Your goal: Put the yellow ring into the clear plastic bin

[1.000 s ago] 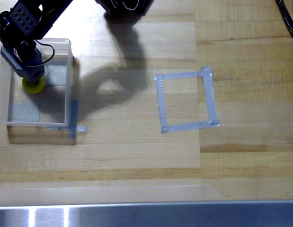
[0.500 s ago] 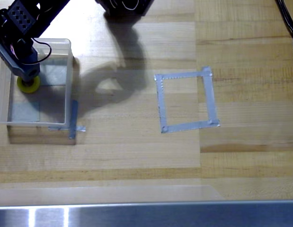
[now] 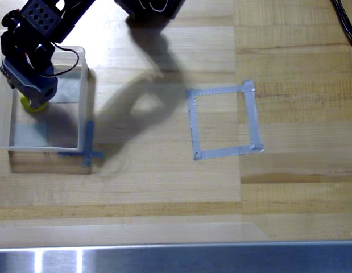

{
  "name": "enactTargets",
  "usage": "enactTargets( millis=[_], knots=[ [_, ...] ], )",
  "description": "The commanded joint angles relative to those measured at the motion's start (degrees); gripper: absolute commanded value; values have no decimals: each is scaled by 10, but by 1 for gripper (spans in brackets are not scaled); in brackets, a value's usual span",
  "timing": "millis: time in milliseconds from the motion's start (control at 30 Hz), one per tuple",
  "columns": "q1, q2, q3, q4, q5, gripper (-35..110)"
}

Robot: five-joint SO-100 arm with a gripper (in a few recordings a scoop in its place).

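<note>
Item, overhead view: we are logging the yellow ring (image 3: 32, 104) inside the clear plastic bin (image 3: 82, 108), at its far left part, mostly hidden under the gripper (image 3: 34, 92).

Change: compared with half a second ago, the arm is sitting higher and less of the ring is showing. We are judging the ring delivered, or nearly so.

Pose: the arm is reaching from the far edge, wrist over the bin. Jaw state: part open.
</note>
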State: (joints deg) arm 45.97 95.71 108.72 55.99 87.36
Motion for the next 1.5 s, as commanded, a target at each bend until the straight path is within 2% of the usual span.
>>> enactTargets(
  millis=[0,233,433,567,767,1100,1300,1467],
  knots=[
    [-28,113,-48,46,4,21],
    [-124,193,-19,140,-1,20],
    [-214,302,74,200,4,6],
    [-268,391,167,198,4,-1],
    [-339,523,323,178,10,2],
    [-409,768,563,127,97,3],
    [-433,905,648,134,98,3],
    [-452,903,671,134,98,3]
  ],
)
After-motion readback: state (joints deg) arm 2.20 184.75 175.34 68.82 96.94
